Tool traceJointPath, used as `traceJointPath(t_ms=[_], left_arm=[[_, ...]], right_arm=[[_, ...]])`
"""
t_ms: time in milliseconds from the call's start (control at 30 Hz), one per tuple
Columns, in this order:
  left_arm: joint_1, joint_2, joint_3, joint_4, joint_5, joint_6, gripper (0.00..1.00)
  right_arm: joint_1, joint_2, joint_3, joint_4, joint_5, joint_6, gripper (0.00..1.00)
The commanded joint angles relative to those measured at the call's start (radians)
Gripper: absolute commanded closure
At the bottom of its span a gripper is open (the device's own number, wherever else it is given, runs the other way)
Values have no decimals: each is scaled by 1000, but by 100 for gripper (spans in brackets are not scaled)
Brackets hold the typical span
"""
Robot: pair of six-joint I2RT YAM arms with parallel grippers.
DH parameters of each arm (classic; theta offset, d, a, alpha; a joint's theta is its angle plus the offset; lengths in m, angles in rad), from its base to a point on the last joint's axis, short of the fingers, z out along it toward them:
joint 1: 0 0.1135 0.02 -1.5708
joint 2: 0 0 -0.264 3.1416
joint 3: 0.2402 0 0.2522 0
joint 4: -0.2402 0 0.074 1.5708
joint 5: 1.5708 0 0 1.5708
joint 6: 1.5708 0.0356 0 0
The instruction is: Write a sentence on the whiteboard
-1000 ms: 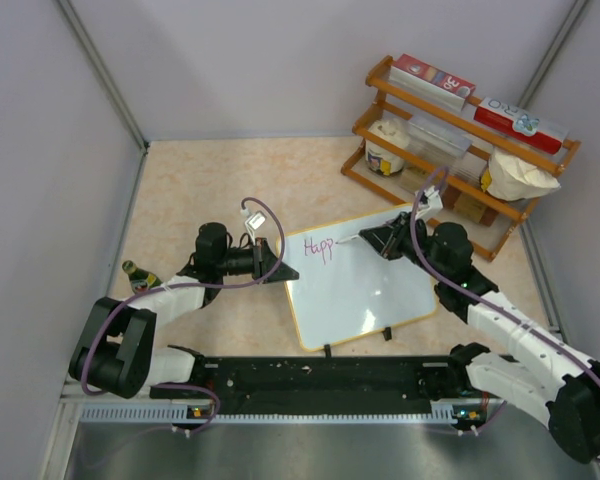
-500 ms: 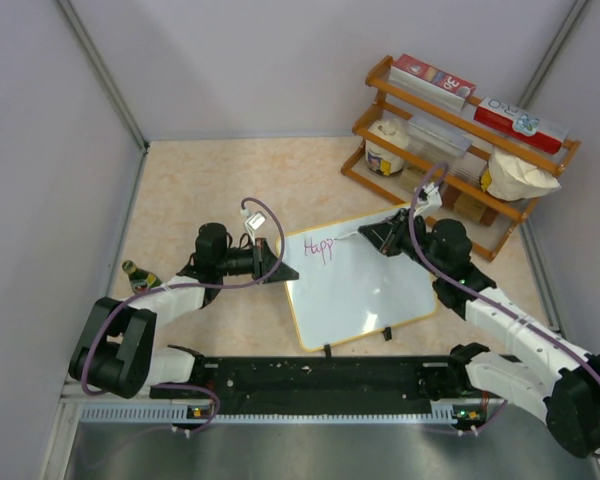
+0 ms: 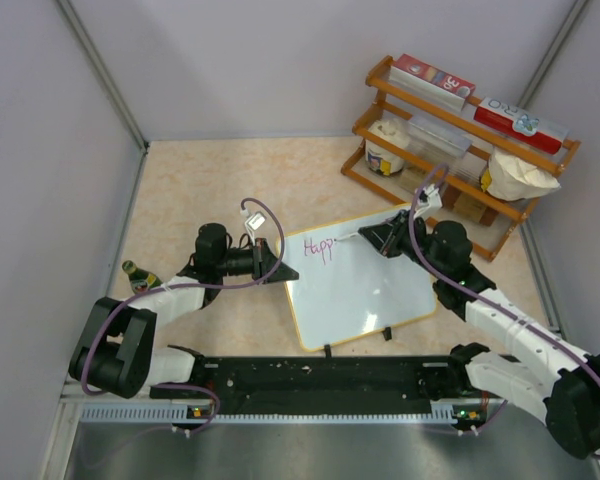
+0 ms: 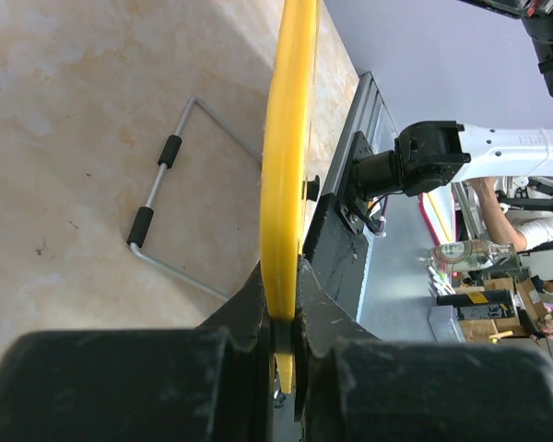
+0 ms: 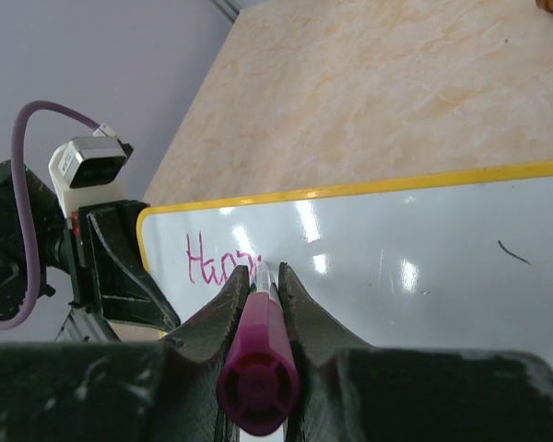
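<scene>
Whiteboard (image 3: pixel 365 290), one: glossy white with a yellow frame, propped up at a slant on the beige marbled tabletop (image 3: pixel 200 180) between the two arms, its near edge close to the arm bases.
Clip feet (image 3: pixel 327 350), two, black, on that near edge.
Pink writing (image 3: pixel 318 247), one fragment reading "Happ", at the board's far left corner.
Left gripper (image 4: pixel 281 318), one: fingers pressed onto the board's yellow left edge, pinching it.
Right gripper (image 5: pixel 263 274), one: fingers closed around a purple marker (image 5: pixel 258 373), whose tip meets the board just right of the last letter.
Wire bracket (image 4: pixel 161 216), one, with two black sleeves, on the tabletop beside the board's edge.
Small bottle (image 3: pixel 138 272), one, beside the left arm.
Wooden rack (image 3: pixel 378 72), one, just beyond the board's far right corner, holding two red-and-white boxes (image 3: pixel 432 78), one white tub (image 3: pixel 387 145) and one white bag (image 3: pixel 518 178).
</scene>
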Motion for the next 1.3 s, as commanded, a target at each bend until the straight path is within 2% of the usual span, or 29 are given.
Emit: traceJointPath(t_ms=[0, 433, 800, 1267], left_arm=[[-11, 2, -23, -18, -24, 55, 100], [-11, 2, -17, -25, -22, 58, 100], [-11, -2, -11, -45, -24, 67, 100], [-11, -11, -13, -50, -27, 70, 100]], right_arm=[[-12, -18, -25, 1, -11, -16, 100], [-14, -49, -51, -15, -28, -12, 100], [-12, -46, 70, 15, -59, 59, 100], [-14, 13, 116, -14, 9, 4, 100]])
